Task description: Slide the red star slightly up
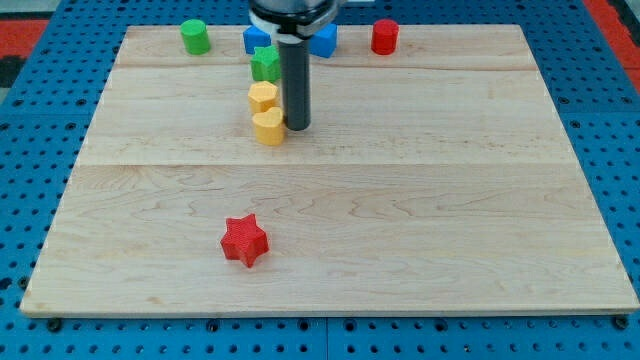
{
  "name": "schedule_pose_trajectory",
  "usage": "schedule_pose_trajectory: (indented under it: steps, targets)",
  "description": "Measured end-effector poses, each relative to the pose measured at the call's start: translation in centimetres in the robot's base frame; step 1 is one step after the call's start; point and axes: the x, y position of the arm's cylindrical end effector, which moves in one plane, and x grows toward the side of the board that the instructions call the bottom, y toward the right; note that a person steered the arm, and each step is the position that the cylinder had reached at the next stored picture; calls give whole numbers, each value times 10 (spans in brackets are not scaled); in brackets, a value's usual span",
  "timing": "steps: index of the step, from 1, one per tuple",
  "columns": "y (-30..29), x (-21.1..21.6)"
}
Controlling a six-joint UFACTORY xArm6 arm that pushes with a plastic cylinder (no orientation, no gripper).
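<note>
The red star (244,241) lies on the wooden board (420,200) near the view's bottom, left of centre. My tip (297,128) is far above it in the view, just right of two yellow blocks: a yellow hexagon (263,97) and a yellow heart-like block (268,127). The tip stands next to the lower yellow block; I cannot tell whether they touch.
A green star (265,63) sits above the yellow blocks. A green cylinder (194,37) is at the top left. Two blue blocks (256,40) (324,40) flank the rod at the top. A red cylinder (385,37) stands at the top right.
</note>
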Motion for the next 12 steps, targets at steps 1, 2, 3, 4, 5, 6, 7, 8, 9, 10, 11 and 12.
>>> schedule_pose_trajectory:
  steps: [1, 2, 3, 4, 5, 6, 7, 8, 9, 10, 11, 12]
  targets:
    - [-7, 10]
    - [32, 54]
    - [78, 155]
    - [32, 205]
    - [-48, 204]
    - [-69, 190]
    - [-52, 190]
    - [-35, 190]
    - [-38, 160]
    - [-42, 127]
    - [-42, 117]
    - [-42, 140]
